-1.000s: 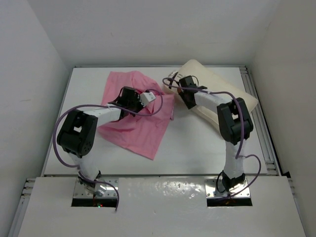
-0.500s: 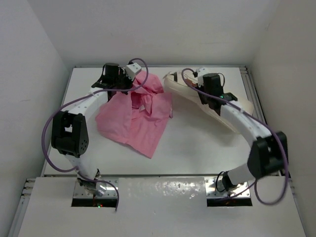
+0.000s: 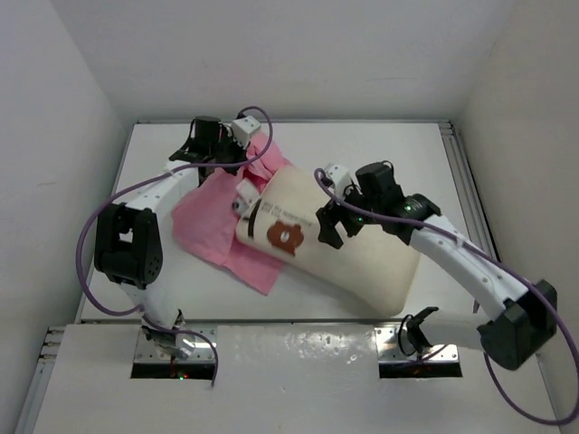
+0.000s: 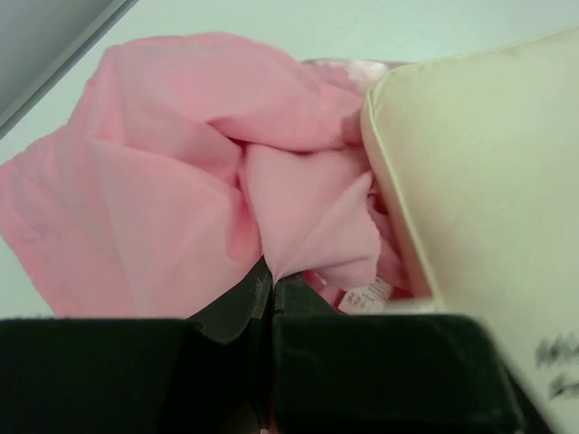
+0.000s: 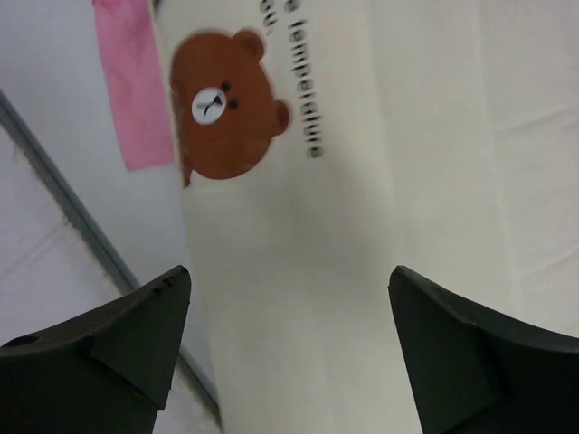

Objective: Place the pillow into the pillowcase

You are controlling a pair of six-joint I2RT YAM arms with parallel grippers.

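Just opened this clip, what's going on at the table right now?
Two arms are working a pillow toward a pink pillowcase. The left gripper is shut on a fold of the pillowcase at the table's far left. The right gripper is open over the pillow, which lies bear-print up with its left end on the pink fabric, not yet inside.

A white table (image 3: pixel 380 149) with metal edge rails sits enclosed by plain white walls (image 3: pixel 298 54).
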